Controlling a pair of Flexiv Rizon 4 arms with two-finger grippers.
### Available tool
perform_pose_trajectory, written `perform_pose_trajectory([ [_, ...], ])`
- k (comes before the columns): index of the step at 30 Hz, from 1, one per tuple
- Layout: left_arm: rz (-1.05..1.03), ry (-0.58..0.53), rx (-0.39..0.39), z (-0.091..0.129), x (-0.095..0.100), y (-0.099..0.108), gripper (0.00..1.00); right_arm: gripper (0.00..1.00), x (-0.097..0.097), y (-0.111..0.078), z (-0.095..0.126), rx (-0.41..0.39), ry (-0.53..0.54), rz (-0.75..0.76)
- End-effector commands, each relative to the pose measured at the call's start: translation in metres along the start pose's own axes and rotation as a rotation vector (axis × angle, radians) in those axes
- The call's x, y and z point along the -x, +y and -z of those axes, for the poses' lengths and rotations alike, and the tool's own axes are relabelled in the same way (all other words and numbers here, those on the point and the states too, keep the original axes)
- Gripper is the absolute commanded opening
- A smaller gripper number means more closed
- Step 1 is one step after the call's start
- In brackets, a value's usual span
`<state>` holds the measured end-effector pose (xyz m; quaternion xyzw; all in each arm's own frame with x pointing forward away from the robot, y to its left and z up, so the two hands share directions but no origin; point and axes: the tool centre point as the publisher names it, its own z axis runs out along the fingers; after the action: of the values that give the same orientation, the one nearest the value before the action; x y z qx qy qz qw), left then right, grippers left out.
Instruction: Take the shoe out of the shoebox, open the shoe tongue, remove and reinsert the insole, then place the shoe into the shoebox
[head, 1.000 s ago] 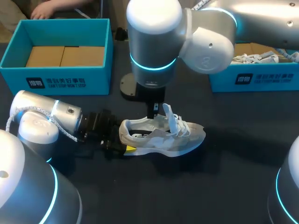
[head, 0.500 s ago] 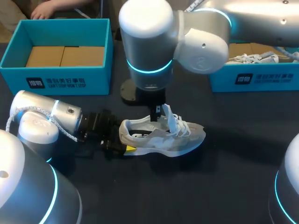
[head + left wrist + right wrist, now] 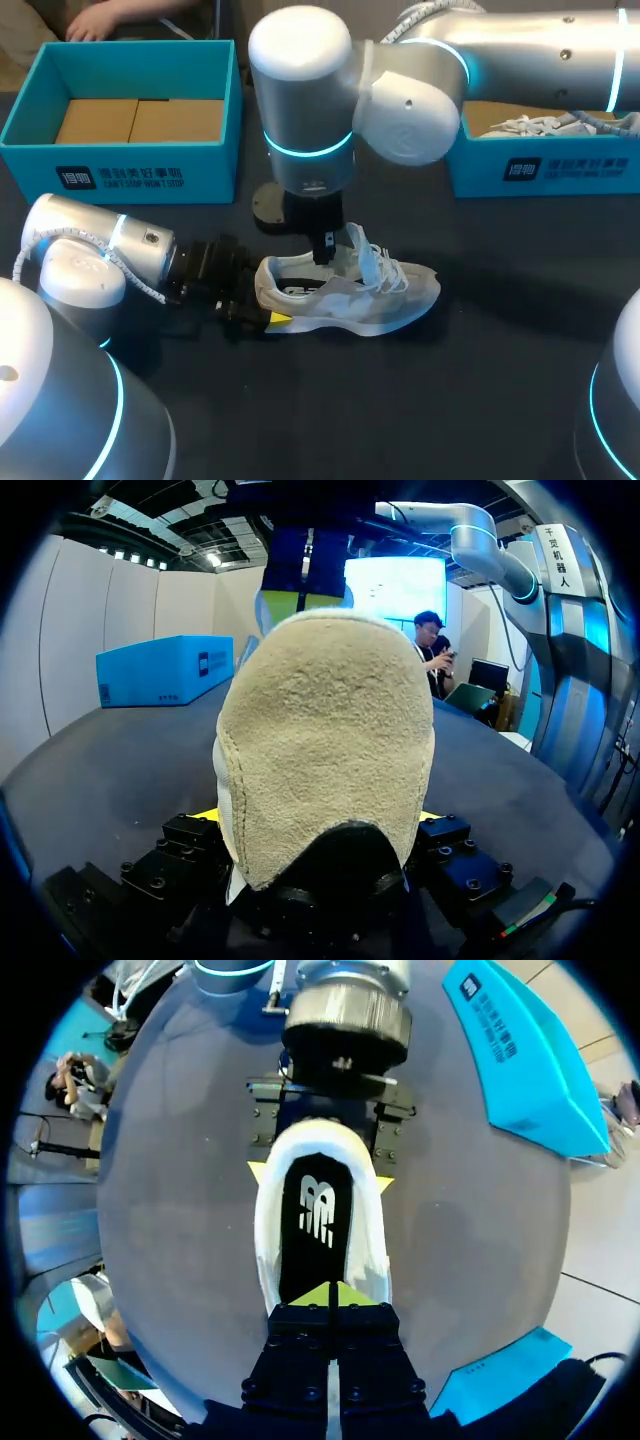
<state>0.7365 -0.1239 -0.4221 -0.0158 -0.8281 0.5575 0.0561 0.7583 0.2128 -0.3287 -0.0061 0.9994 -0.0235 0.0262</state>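
On the table [image 3: 500,380], left gripper [image 3: 320,1175] clamps the shoe [image 3: 350,290] heel; right gripper [image 3: 330,1295], tips together, hangs over the insole [image 3: 318,1220], not touching.

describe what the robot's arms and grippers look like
The left arm and right arm are thick, rounded silver-grey tubes with glowing cyan rings at the joints. A white braided cable loops along the left one. The left gripper and right gripper are black, blocky bodies studded with bolts, each ending in bright yellow pointed tips.
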Motion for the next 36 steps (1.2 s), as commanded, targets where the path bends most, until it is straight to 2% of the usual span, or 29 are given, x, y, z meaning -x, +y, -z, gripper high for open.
perform_pose_trajectory([
  [1,0.000,0.003,0.003,-0.001,0.000,0.001,0.00,0.00,0.005,0.004,-0.013,0.008,0.022,0.007],
  [10,0.000,0.003,0.003,-0.001,0.000,0.001,0.00,0.00,-0.004,0.005,-0.030,0.045,0.049,-0.025],
  [14,0.000,0.003,0.003,-0.001,0.000,0.001,0.00,0.00,-0.013,-0.001,-0.039,0.041,0.052,-0.054],
  [19,0.000,0.003,0.003,-0.001,0.000,0.001,0.00,0.00,-0.015,-0.006,-0.048,0.038,0.066,-0.073],
  [25,0.000,0.003,0.003,-0.001,0.000,0.001,0.00,0.00,-0.014,-0.009,-0.052,0.034,0.072,-0.088],
  [30,0.000,0.003,0.003,-0.001,0.000,0.001,0.00,0.00,-0.013,-0.012,-0.050,0.038,0.022,-0.109],
  [31,0.000,0.003,0.003,-0.001,0.000,0.001,0.00,0.03,-0.012,-0.012,-0.050,0.032,0.019,-0.109],
  [32,0.000,0.003,0.003,-0.001,0.000,0.001,0.00,0.14,-0.011,-0.012,-0.050,0.033,0.013,-0.104],
  [34,0.000,0.003,0.003,-0.001,0.000,0.001,0.00,0.16,-0.009,-0.010,-0.050,0.029,0.008,-0.098],
  [36,0.000,0.003,0.003,-0.001,0.000,0.001,0.00,0.24,-0.008,-0.008,-0.052,0.029,0.009,-0.091],
])
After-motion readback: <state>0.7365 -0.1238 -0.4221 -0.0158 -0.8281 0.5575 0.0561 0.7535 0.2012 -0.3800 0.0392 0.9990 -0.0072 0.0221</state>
